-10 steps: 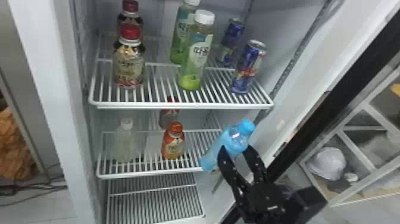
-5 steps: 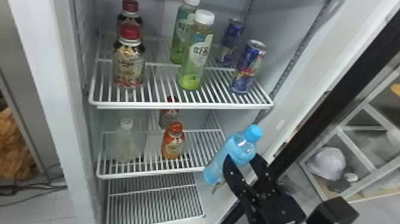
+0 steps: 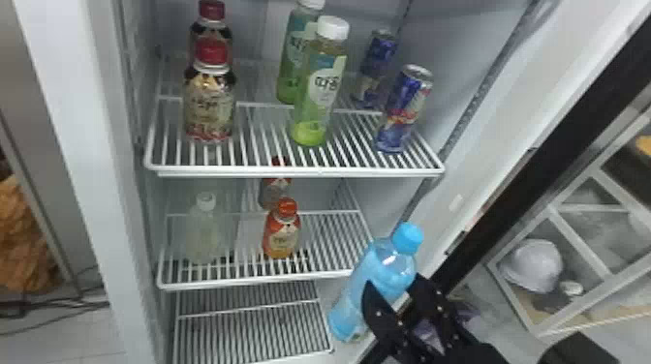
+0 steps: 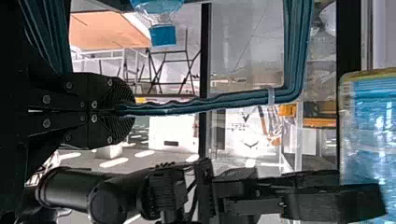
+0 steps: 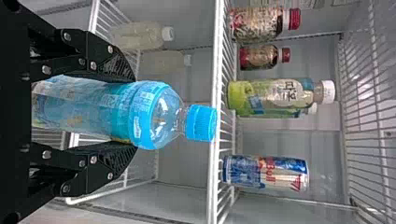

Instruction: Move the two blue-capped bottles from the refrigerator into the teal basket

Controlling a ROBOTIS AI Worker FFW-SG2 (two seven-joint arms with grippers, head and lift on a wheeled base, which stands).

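Note:
In the head view, my right gripper point(image 3: 398, 296) is shut around the middle of a blue-capped bottle point(image 3: 351, 302), tilted in front of the lower shelves at the fridge's right side. The right wrist view has both fingers of that gripper point(image 5: 133, 113) against the sides of the bottle point(image 5: 154, 114), its cap pointing away from them. In the left wrist view, my left gripper point(image 4: 133, 110) is shut on the teal basket's handle point(image 4: 233, 99). Another blue-capped bottle point(image 4: 163, 33) shows at that view's top edge, and the held bottle point(image 4: 369, 126) at its right edge.
The upper shelf point(image 3: 290, 171) holds red-capped bottles, white-capped green bottles point(image 3: 317, 92) and two cans point(image 3: 404, 109). On the middle shelf point(image 3: 266, 282) stand a pale bottle point(image 3: 203, 232) and orange-red bottles point(image 3: 282, 232). The dark door edge point(image 3: 537, 145) slants along the right.
My right gripper and its bottle have moved back toward me, away from the middle shelf's front corner. The bottle leans a little less. Items on the shelves have kept their places.

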